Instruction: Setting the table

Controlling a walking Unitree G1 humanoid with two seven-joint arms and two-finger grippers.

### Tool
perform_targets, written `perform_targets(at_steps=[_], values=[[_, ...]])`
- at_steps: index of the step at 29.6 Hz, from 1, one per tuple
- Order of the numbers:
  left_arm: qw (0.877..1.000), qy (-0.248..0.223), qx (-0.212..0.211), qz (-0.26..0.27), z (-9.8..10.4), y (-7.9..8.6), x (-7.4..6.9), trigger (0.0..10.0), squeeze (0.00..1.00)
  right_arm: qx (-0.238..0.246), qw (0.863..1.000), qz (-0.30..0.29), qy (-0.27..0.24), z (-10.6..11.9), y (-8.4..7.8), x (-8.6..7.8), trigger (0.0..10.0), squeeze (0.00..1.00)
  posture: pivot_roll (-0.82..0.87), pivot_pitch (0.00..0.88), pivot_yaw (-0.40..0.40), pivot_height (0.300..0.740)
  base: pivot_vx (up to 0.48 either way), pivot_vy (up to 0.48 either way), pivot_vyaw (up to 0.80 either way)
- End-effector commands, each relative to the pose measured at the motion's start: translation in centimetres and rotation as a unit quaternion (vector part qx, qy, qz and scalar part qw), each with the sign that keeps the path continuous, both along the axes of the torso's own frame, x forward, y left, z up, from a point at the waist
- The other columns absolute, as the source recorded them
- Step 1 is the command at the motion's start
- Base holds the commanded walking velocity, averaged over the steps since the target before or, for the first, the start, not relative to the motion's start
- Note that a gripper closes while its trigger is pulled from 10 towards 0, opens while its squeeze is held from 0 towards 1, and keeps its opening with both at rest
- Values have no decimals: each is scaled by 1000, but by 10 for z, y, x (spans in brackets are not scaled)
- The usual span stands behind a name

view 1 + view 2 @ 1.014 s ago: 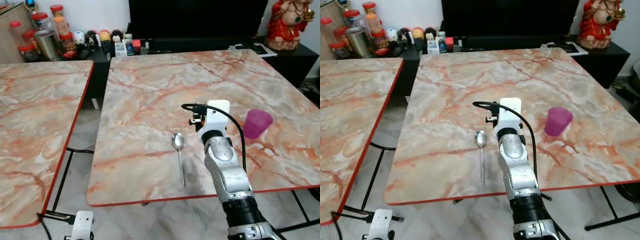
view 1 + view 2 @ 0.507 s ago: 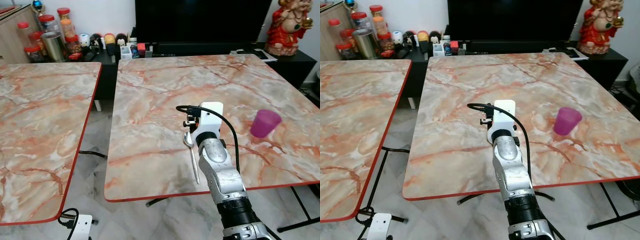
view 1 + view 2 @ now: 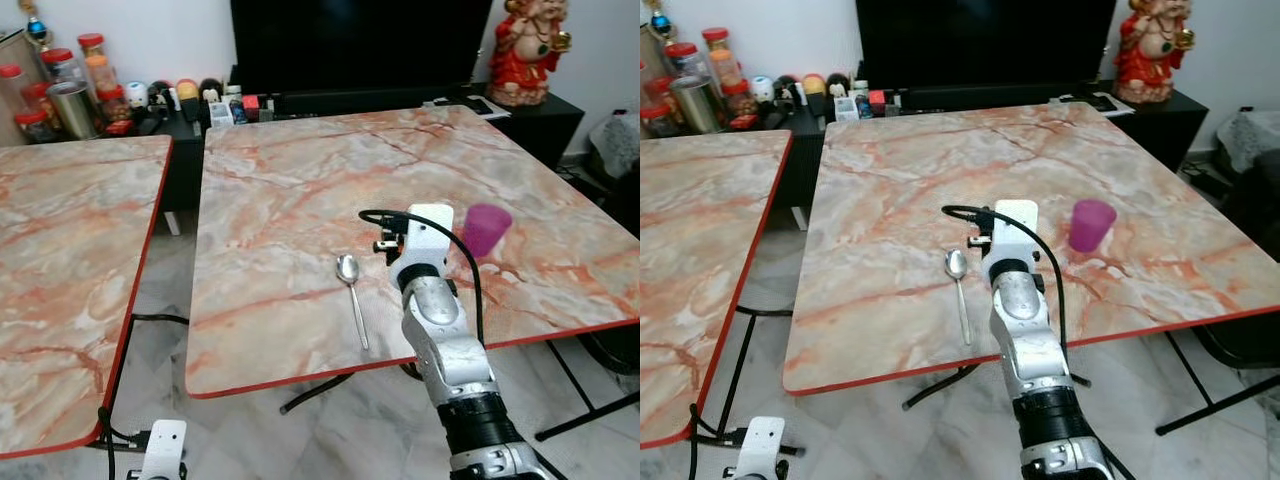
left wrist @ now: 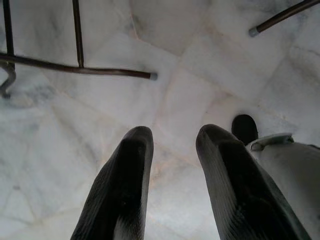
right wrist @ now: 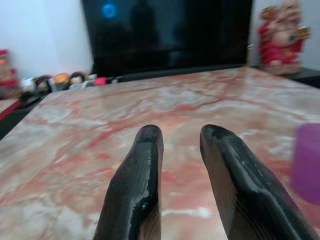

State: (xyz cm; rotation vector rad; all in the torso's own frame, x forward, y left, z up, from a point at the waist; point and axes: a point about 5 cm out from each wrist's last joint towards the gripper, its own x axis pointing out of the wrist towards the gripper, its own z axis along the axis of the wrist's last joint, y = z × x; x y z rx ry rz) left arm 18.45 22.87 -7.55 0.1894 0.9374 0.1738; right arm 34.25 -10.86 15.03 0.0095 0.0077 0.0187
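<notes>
Right gripper, fingers parted and empty, hovers above the pink-veined marble surface. Silver metal spoon lies near the front edge, uncovered again; translucent purple plastic cup toward the right edge. Spoon not yet placed.

Your right gripper has bare marble table ahead; spoon and purple cup flank it.

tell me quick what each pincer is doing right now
Left pincer: open, empty, hanging over the floor.
Right pincer: open, empty, above the table.
</notes>
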Motion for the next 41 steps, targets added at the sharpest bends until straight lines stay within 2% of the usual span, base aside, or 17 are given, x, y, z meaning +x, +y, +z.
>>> perform_targets(at_steps=[1, 13, 17, 25, 37, 41], values=[[1000, -11, 11, 1, 4, 7, 4, 10000, 0, 5, 1000, 6, -5, 4, 6, 2, 10000, 0, -37, 15, 36, 736, 0, 0, 0], [1000, -18, 9, -6, 6, 7, 8, 10000, 0, 8, 1000, 2, -6, 2, 4, 2, 10000, 0, -45, 0, 49, 736, 0, 0, 0], [1000, -18, 11, -13, 7, 6, 9, 10000, 0, -5, 1000, 7, -5, 0, 5, 2, 10000, 0, -47, 0, 52, 736, 0, 0, 0], [1000, -18, 10, -17, 7, 5, 10, 10000, 0, -8, 1000, -1, 12, -6, 3, 1, 10000, 0, -46, 0, 53, 736, 0, 0, 671], [1000, -17, 2, -15, 6, 3, 10, 10000, 0, -5, 1000, 0, 24, -10, 3, 1, 10000, 0, -44, 0, 49, 736, 0, 0, 0], [1000, -20, 2, -14, 6, 2, 10, 10000, 0, -19, 1000, -3, 23, -10, 2, 2, 10000, 0, -42, 0, 48, 736, 137, 0, 0]])
